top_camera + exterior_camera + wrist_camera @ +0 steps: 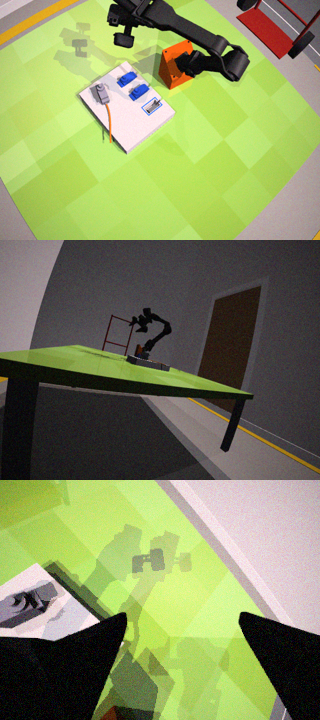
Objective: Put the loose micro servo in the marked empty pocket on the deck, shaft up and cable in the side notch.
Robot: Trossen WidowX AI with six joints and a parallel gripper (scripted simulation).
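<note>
I counted one white deck [134,129] on one green table [180,167]. On it sat two blue servos [126,78] [139,91], one grey loose servo [100,93] with one orange cable [109,121], and one blue-outlined pocket [151,106]. One orange base block [173,64] stood at the far right, and one red hand truck [273,28] beyond.

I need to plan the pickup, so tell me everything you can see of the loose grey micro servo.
The grey micro servo stands upright on the white deck, near the deck's far-left corner, apart from the two blue servos. It looks like matte grey plastic, with a rounded output end. A thin orange cable runs from it across the deck and past the edge. Nothing grips it; the claw is open above the table.
</note>
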